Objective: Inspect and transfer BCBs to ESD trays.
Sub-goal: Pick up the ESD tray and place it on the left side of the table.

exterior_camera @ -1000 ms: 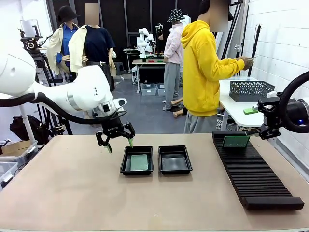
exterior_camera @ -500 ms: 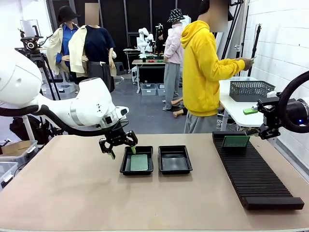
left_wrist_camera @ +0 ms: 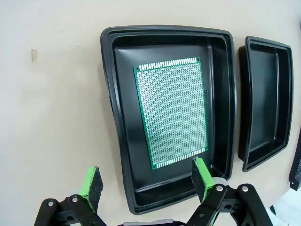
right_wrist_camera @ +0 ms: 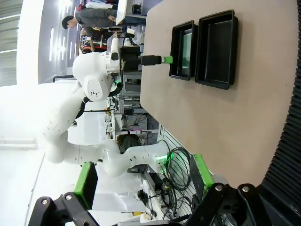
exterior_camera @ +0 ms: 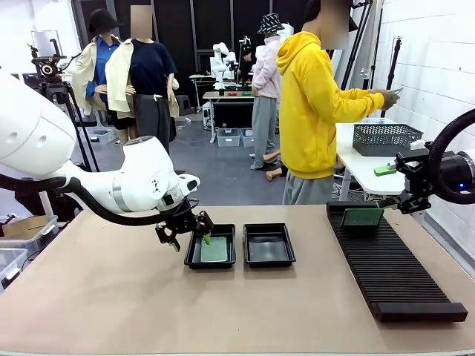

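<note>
Below my left gripper [left_wrist_camera: 146, 178], item by item:

1. ESD tray, left one [left_wrist_camera: 110, 94]. It is black with a raised rim and stands on the desk [exterior_camera: 111, 297]. My pads straddle its long wall, one over bare desk and one over the tray's inner corner.
2. BCB [left_wrist_camera: 171, 113]. The green perforated board lies flat on that tray's floor, slightly skewed and clear of all walls. It is just ahead of my fingertips and not touched.
3. ESD tray, second one [left_wrist_camera: 249, 103]. It sits to the right of the first, just beside it, and its floor is bare.

Left gripper: jaws apart, holding nothing.

Change noted: over the last second my left gripper has come down from above and outside the tray to just over its rim. The jaws have stayed wide and the board has not shifted.

Reading: one board counts as delivered. The descent looks like either a closer look at the board or a reach for the tray wall; I cannot tell which.

By my right gripper [right_wrist_camera: 143, 179], whose jaws are apart and empty:

4. Ribbed rack [exterior_camera: 393, 274], long and black, running away beneath it.
5. Second BCB [exterior_camera: 362, 216], standing in the rack's far end close to that gripper. It is probably the next one due for the vacant tray.
</note>
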Controlling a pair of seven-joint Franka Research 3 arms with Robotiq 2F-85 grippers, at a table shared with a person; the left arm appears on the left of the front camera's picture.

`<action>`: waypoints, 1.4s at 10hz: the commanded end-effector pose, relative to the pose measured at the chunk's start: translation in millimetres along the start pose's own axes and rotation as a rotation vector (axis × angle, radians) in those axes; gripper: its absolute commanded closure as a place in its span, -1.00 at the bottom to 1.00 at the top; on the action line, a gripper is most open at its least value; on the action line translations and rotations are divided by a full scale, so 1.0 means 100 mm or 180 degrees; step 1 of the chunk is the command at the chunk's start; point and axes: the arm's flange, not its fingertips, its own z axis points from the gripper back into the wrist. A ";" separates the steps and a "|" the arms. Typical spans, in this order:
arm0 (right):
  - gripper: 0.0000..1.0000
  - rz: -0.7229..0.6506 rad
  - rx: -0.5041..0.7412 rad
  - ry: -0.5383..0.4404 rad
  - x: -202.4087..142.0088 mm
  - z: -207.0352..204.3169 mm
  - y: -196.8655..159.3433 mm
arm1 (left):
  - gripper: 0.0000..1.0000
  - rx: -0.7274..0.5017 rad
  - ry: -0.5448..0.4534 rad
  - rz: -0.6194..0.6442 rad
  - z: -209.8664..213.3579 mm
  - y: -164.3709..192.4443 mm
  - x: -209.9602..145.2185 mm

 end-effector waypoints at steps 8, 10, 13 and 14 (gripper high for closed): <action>-1.00 0.0025 -0.0033 -0.0030 -0.04 -0.02 0.00 | -0.41 -0.0129 -0.0133 -0.0045 -0.16 0.13 0.05; -1.00 0.0025 -0.0033 -0.0030 -0.04 -0.02 0.00 | -0.08 -0.0134 -0.0149 -0.0055 -0.18 0.14 0.06; -1.00 0.0025 -0.0033 -0.0030 -0.04 -0.02 0.00 | 0.57 -0.0167 -0.0152 -0.0079 -0.17 0.15 0.04; -1.00 0.0025 -0.0033 -0.0030 -0.04 -0.02 0.00 | 0.93 -0.0164 -0.0157 -0.0082 -0.17 0.15 0.04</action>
